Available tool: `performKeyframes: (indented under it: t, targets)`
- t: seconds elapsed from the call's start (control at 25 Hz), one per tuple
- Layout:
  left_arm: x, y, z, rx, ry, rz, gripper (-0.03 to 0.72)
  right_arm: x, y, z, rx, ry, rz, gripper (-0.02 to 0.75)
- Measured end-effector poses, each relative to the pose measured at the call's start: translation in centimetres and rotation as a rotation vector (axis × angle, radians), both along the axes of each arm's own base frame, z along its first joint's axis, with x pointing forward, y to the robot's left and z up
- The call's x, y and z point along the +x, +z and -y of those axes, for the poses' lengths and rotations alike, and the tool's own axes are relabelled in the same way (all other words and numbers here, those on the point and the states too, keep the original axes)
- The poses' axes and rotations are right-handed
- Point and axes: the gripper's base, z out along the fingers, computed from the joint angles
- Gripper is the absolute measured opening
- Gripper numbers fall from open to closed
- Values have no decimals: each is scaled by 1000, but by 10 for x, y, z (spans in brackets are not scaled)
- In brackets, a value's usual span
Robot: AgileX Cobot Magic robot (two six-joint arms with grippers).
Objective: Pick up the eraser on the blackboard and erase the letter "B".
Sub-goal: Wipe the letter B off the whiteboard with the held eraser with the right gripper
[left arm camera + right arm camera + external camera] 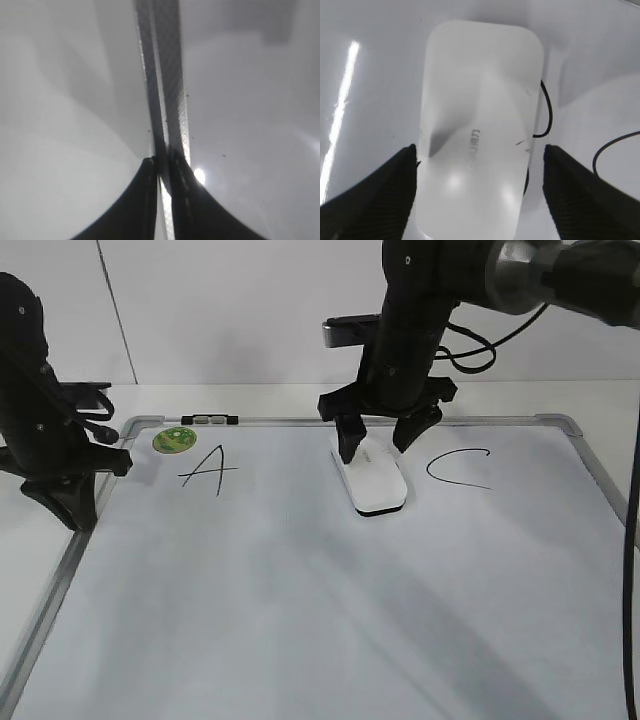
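Mid-board [300,620], my right gripper [383,443] straddles the eraser [372,480], jaws apart, one finger at its left edge, nothing clamped. Eraser lies over the B [547,107]; only curved strokes peek out. Grip and wiping remain. Left gripper [68,508] closed, empty, at the frame. White wall behind.

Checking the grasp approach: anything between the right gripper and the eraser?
Nothing visible. The right gripper stands open straddling the eraser, a finger on either side; the eraser lies flat on the blackboard, partly over the letter "B".
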Motion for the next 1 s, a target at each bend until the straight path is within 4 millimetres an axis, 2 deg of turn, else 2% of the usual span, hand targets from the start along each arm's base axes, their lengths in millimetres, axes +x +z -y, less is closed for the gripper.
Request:
performKeyframes:
  t: [0.24, 0.88, 1.0]
  targets:
    - [0, 0, 0, 0, 0, 0, 38, 1, -1, -2, 18, -1, 3, 624]
    - [0, 0, 0, 5, -3, -1, 38, 7, -27, -5, 7, -7, -36, 624]
    - [0, 0, -1, 6, -4, -1, 38, 7, -27, -5, 8, -7, -37, 624]
